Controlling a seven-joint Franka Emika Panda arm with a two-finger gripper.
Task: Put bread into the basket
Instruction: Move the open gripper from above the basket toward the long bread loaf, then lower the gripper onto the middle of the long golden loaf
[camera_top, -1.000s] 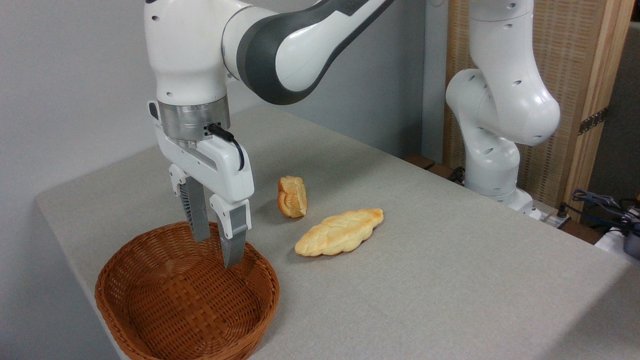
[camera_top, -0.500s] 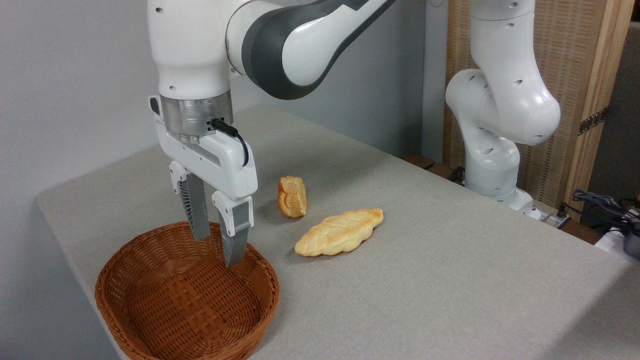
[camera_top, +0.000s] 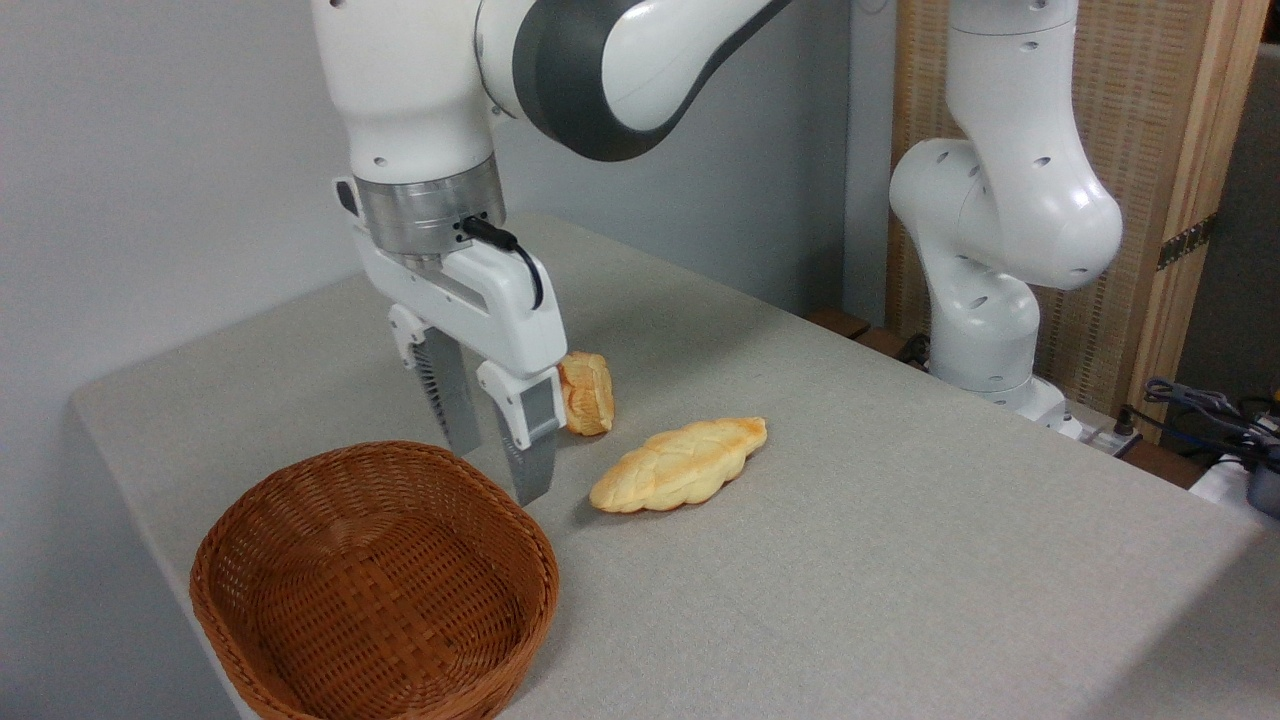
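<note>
while the hand (camera_top: 497, 468) hangs empty, fingers apart, the bread (camera_top: 679, 465) lies just right, long axis slanting up-right.

The room is evenly and softly lit, bright without being harsh. The bench (camera_top: 850, 560) shows a broad shadow across its lower-right corner and faint, short shadows, one under the bread (camera_top: 678, 465) on its left side. Mild sheen sits on the white arm (camera_top: 1000, 230). Everything looks sharp, with no blur or edge warping.
</note>
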